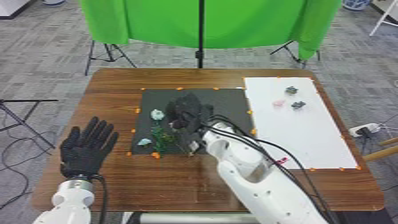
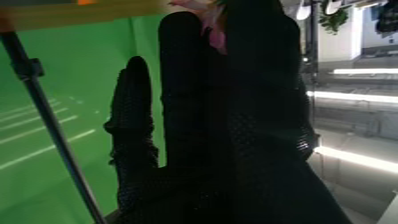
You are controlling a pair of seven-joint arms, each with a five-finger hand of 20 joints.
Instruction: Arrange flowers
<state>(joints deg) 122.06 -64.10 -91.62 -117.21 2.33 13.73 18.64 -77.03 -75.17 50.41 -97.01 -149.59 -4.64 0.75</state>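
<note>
My right hand point(image 1: 188, 117) is over the dark mat point(image 1: 233, 96) in the head view. In the right wrist view the same hand point(image 2: 213, 145) pinches a pink flower point(image 2: 211, 22) near its fingertips, and the glove covers part of the bloom. Just left of the hand in the head view, a pale flower point(image 1: 157, 114) lies at the upper end of green stems point(image 1: 161, 135), with another pale bloom point(image 1: 144, 142) lower down. My left hand point(image 1: 87, 147) has straight, spread fingers at the table's left side, outside the mat.
The brown table point(image 1: 115, 90) also carries a white sheet point(image 1: 306, 135) on the right. Two small greyish items point(image 1: 291, 90) and a pink one point(image 1: 279, 104) sit near its far end, with a small red item point(image 1: 282, 161) near its front edge. Orange markers line mat and sheet.
</note>
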